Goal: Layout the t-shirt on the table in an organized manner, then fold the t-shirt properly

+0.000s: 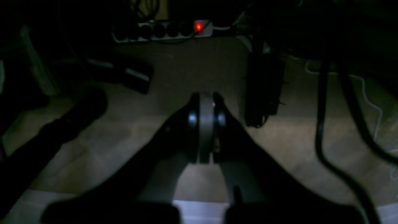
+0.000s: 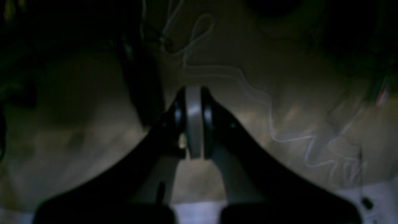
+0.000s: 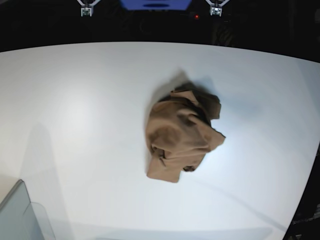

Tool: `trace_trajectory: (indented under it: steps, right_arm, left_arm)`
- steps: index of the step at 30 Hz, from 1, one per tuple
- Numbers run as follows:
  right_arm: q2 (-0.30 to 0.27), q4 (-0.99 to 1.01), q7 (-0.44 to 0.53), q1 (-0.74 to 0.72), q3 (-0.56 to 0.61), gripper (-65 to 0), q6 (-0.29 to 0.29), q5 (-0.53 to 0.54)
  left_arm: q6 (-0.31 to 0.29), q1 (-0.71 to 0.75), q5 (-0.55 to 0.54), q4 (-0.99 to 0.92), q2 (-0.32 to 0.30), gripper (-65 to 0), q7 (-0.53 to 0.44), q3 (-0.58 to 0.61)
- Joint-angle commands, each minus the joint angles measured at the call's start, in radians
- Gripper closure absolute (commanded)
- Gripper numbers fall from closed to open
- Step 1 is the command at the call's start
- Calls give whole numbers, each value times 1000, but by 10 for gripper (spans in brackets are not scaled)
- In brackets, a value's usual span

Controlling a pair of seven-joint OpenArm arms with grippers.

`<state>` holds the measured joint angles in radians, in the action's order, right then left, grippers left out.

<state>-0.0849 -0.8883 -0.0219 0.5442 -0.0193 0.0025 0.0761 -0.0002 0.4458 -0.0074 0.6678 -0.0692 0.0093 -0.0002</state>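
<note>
The brown t-shirt point(image 3: 181, 132) lies crumpled in a heap on the white table point(image 3: 80, 110), a little right of the middle, its sleeves and neck lost in the folds. Both arms are drawn back past the table's far edge. My left gripper point(image 1: 205, 101) is shut with nothing in it, fingers pressed together over a dim floor; in the base view it shows small at the top left. My right gripper point(image 2: 193, 96) is shut and empty too, at the top right of the base view point(image 3: 86, 9). Neither wrist view shows the shirt.
The corner of a grey translucent bin point(image 3: 22, 215) sits at the table's near left. Below the far edge the floor holds a power strip point(image 1: 161, 31) with a red light, black cables point(image 1: 323, 124) and thin white wires point(image 2: 273, 124).
</note>
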Motion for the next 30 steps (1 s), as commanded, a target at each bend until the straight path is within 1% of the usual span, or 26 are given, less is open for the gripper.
trace_trajectory:
  steps: [1,6,10,13,16,19,22,30]
  right_arm:
    - [-9,-75,12,57,-1,0,4,1]
    - [-34,-386,12,225,-11,0,4,3]
    - [-36,-622,12,334,-32,0,4,3]
    - [-32,-794,10,391,-60,0,4,3]
    - [-31,-941,-33,422,-61,0,4,4]
    - [-31,-1072,-97,426,-57,0,4,6]
    - [-29,-1139,-118,409,-35,0,4,8]
    - [-34,-1144,-123,302,104,0,4,3]
  left_arm:
    - [2,32,-1,62,-4,-1,-18,-1]
    - [4,173,-4,320,-27,-1,-16,-1]
    - [4,302,-87,565,-30,-1,-16,-1]
    - [4,374,-156,738,-70,-1,-16,7]
    - [4,427,-207,877,-85,-1,-16,2]
    - [4,474,-213,985,-86,-1,-16,-1]
    - [4,499,-213,1074,-86,-1,-18,-1]
    - [6,505,-211,1280,-86,-3,-10,-1]
